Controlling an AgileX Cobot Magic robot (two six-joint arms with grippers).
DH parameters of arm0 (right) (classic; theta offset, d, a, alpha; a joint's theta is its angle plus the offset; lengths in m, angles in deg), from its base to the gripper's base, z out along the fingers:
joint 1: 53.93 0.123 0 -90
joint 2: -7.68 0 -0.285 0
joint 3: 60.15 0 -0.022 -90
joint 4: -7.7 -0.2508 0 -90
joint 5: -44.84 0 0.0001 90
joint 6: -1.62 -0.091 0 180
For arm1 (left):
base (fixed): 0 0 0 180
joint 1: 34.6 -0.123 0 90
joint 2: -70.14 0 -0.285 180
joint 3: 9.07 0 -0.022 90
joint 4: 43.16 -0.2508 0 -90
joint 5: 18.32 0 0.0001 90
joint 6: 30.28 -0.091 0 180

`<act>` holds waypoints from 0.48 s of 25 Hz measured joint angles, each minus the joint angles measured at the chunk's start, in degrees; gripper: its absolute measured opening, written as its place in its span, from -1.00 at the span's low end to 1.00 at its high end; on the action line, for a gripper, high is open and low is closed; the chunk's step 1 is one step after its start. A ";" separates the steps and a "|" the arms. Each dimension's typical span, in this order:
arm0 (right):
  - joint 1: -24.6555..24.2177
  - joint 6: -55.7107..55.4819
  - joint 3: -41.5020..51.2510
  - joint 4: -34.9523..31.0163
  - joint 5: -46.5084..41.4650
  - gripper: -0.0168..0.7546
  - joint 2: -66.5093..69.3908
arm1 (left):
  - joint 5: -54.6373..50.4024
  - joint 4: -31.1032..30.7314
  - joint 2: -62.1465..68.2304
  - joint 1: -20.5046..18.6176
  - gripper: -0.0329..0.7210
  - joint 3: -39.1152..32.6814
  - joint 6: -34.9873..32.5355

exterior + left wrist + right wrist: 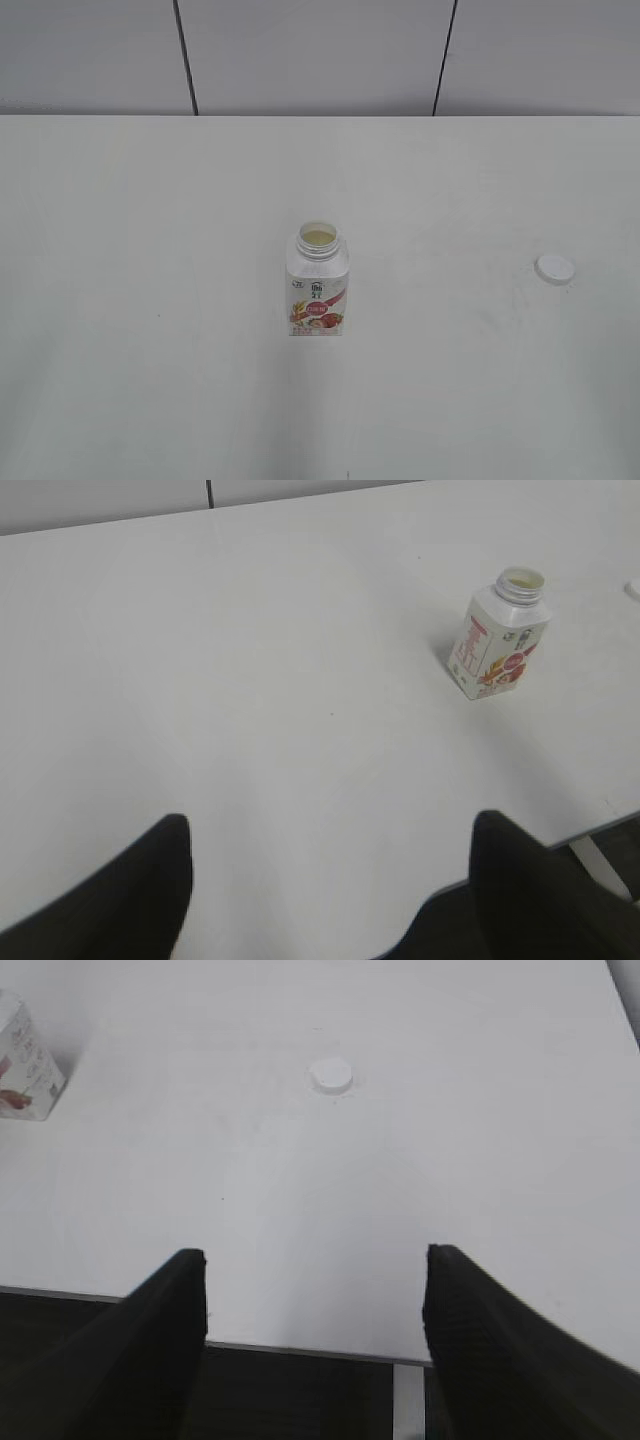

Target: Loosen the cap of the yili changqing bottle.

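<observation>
The yili changqing bottle (318,285) stands upright in the middle of the white table with its threaded neck uncovered and pale liquid showing inside. It also shows in the left wrist view (500,635) and at the left edge of the right wrist view (25,1065). The white cap (555,268) lies flat on the table to the right of the bottle, apart from it; it shows in the right wrist view (331,1076) too. My left gripper (330,845) is open and empty, well short of the bottle. My right gripper (315,1275) is open and empty over the table's near edge.
The white table (150,300) fills the views; its near edge (300,1348) shows below my right gripper and at the lower right of the left wrist view (590,825). A grey panelled wall (320,50) stands behind the table.
</observation>
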 joint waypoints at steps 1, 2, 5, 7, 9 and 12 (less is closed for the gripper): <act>0.00 -0.06 0.04 0.26 0.00 0.43 -0.06 | 0.83 0.24 -0.66 0.00 0.47 -0.82 -0.17; 0.00 -0.06 0.07 0.48 0.00 0.43 -0.06 | 1.59 0.51 -1.27 0.00 0.47 -1.67 -0.19; 0.00 -0.17 0.27 0.91 0.00 0.43 -0.06 | 3.07 1.89 -1.77 0.00 0.47 -2.90 -0.64; 0.00 -0.17 0.92 1.11 1.23 0.43 -0.06 | 3.38 2.16 -1.82 0.00 0.47 -3.06 -0.85; 0.00 -0.17 2.05 1.23 4.71 0.43 -0.06 | 3.52 2.29 -1.86 0.00 0.47 -3.07 -0.96; 0.00 -0.21 2.88 1.47 6.21 0.43 -0.06 | 3.52 2.52 -1.86 0.00 0.47 -3.07 -1.03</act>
